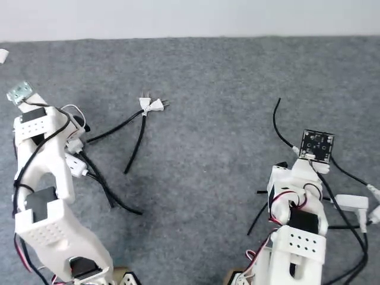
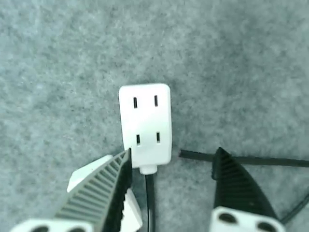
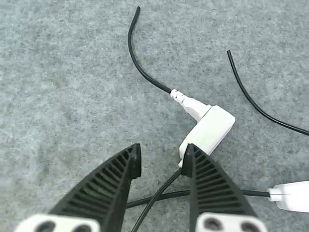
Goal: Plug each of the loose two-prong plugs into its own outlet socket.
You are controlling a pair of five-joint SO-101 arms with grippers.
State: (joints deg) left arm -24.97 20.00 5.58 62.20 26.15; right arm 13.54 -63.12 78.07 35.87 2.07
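1. Ribbed black fingers (image 2: 104,188) of the left pincer (image 2: 174,151) stand wide apart and hold nothing. They straddle the cord end of a white rectangular plastic outlet block (image 2: 145,123). The block lies flat on the grey felt-covered desk (image 2: 241,58) with two pairs of unfilled slots facing up.
2. A thin black cord (image 2: 150,198) leaves the block and runs back between the fingers. A second black cord (image 2: 251,159) lies crosswise just beside the block and passes under one finger.
3. Low over the desk, the right pincer (image 3: 162,147) is partly open and empty. One fingertip overlaps a corner of a white rectangular plastic block (image 3: 207,130); whether they touch, I cannot tell.
4. A curved black lead (image 3: 140,63) leaves that block through a ribbed sleeve. More black cords cross beneath the fingers, and another white cord end (image 3: 289,197) lies near.
5. In the high view, two small white two-prong plugs (image 1: 152,105) lie touching at about eleven o'clock from the desk's middle. Their prongs are bare and their black cords trail toward seven o'clock, well apart from the right arm.
6. The white left arm (image 1: 44,178) is folded along the nine o'clock side, with its wrist bent down near ten o'clock. The white right arm (image 1: 297,231) rises from five o'clock and points toward twelve, with a small black camera board (image 1: 316,145) at its wrist.
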